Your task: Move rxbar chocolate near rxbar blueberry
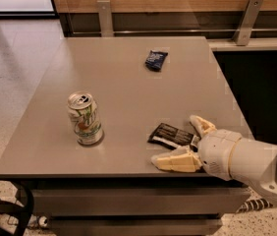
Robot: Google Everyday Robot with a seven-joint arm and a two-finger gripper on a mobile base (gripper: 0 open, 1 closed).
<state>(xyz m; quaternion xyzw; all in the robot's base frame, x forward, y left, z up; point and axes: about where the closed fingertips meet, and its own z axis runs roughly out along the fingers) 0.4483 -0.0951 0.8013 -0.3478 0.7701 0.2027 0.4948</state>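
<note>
The rxbar chocolate [170,135] is a flat black wrapper with white lettering, lying near the front right of the grey table [124,77]. The rxbar blueberry [156,60] is a small dark blue crinkled wrapper far back on the table, right of centre. My gripper [185,142] comes in from the right at the table's front edge, low over the surface. Its cream fingers are spread open, one behind the black bar's right end and one in front of it. The bar's right end lies between them.
A green and white drink can [85,118] stands upright at the front left of the table. A wooden wall panel with metal brackets [248,19] runs behind the table. A dark gap lies off the table's right edge.
</note>
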